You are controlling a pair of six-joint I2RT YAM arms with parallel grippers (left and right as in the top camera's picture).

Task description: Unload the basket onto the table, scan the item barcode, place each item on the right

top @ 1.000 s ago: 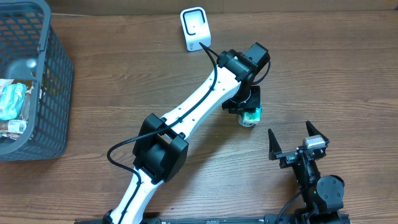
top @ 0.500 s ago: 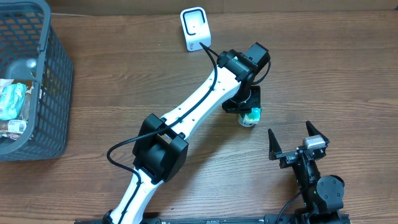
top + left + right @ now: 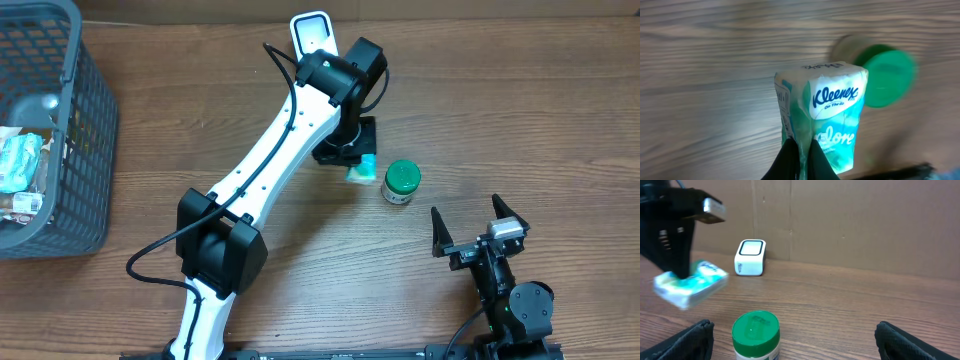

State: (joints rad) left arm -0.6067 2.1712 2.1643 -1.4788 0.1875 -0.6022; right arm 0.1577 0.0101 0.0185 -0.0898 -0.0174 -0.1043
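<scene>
The left gripper is clenched on the lower edge of a Kleenex tissue pack, its dark fingers pinching the wrapper close together. The right wrist view shows the pack tilted and, as far as can be told through the blur, held clear of the table. Seen from overhead, a green-lidded jar stands upright just beside the pack at 4 o'clock, apart from it. The white scanner stands at 11 o'clock, near the far edge. The right gripper sits at 5 o'clock, jaws spread wide, grasping nothing. A grey basket holding packets is at 9 o'clock
</scene>
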